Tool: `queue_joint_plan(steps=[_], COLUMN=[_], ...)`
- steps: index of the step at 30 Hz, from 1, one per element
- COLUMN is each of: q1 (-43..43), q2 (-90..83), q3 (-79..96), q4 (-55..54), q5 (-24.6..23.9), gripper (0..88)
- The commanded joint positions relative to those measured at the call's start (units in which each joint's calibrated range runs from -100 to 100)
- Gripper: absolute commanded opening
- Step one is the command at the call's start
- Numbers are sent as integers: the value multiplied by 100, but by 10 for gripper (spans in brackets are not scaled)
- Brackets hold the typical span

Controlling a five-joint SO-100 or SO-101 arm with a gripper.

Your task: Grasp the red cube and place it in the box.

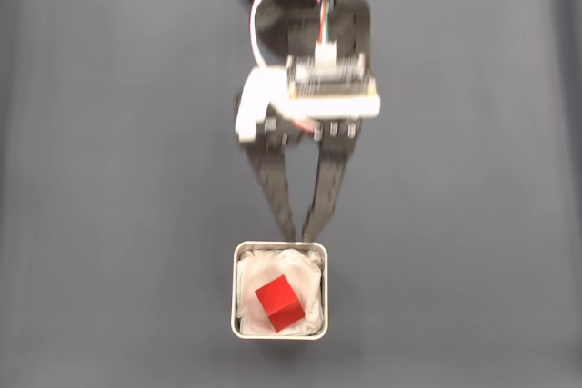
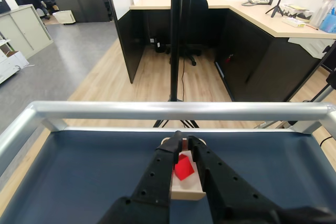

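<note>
Black gripper (image 2: 182, 139) fingers fill your wrist view, tips nearly closed and holding nothing.

Your red cube (image 1: 278, 303) already lies tilted on the white lining inside the box (image 1: 240, 252), apart from the fingertips, which hang at the tin's far rim. Lift straight up and clear, so the fingers don't nudge the tin on the dark mat (image 1: 109, 179).

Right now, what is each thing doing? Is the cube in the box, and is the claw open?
red cube: tilted, resting on the white lining inside the box, not held.
box: upright, open, holding the cube.
gripper: empty, fingers a little apart, tips at the box's far rim.
</note>
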Motion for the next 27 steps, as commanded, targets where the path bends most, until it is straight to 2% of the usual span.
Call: queue_joint_plan(steps=[1, 8, 12, 19, 27], q1=[-129, -172, -151, -101, -101], q2=[-1766, -4617, -5613, -6523, -7008], q3=[1807, 5247, 6561, 7619, 7911], q4=[51, 527, 1215, 2633, 3715], q5=[59, -10, -29, -132, -234], gripper=[0, 0, 0, 0, 0])
